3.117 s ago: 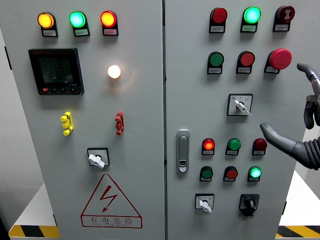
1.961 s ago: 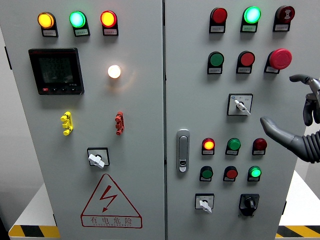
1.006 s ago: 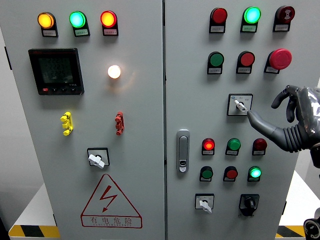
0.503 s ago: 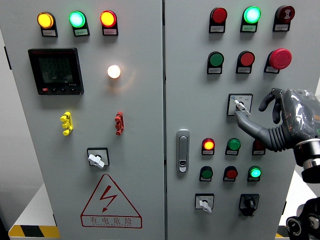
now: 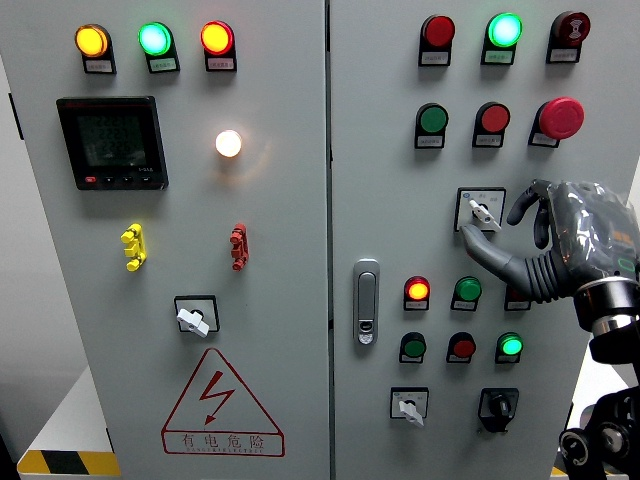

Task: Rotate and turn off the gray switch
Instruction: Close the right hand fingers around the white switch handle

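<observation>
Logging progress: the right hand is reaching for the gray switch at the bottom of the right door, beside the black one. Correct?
Not quite. In the head view the right hand is at the upper gray switch, below the red mushroom button.

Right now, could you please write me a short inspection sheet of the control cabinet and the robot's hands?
Surface: grey cabinet, two doors, left door and right door, both shut.
Job's things: gray switch, lever pointing down-right, not yet gripped.
Clutter: two similar rotary switches; a black knob; lit lamps; a red mushroom button; a digital meter.
Hands: right hand, thumb tip just below the switch, fingers curled near its right side; left hand not in view.
Cables: nothing seen.
Surroundings: yellow-black floor tape at lower left.
</observation>
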Robot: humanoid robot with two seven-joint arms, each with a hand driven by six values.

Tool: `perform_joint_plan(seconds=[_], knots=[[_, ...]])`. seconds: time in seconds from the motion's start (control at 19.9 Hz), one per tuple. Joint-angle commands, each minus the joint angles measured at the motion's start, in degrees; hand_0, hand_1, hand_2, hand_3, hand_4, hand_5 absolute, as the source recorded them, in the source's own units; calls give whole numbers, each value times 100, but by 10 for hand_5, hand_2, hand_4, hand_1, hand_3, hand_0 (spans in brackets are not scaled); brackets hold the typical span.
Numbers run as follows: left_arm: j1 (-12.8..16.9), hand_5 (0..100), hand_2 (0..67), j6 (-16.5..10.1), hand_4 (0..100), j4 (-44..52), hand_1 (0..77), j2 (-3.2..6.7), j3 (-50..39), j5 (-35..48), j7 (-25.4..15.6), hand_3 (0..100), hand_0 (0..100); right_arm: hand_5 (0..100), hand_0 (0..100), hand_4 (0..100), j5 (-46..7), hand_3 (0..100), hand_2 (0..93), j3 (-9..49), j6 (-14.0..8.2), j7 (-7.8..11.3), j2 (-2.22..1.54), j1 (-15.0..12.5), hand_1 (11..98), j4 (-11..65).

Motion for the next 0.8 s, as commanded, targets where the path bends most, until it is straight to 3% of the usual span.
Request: perform_joint_plan(seconds=[0.0, 0.2, 0.75], knots=[[0, 109, 133, 0, 82, 0, 0, 0, 2, 3, 0, 187, 886, 1000, 0, 1000, 0, 986, 677, -5, -2, 0, 0, 36, 327, -74], [0, 109, 133, 0, 82, 0, 0, 0, 2, 4, -9, 187, 886, 1000, 0, 1000, 0, 984, 679, -67, -124, -9, 0, 45, 322, -170], [0, 109, 133, 0, 82, 0, 0, 0, 2, 4, 0, 187, 886, 1000, 4, 1000, 0, 982, 699, -154, -133, -88, 0, 54, 327, -197]])
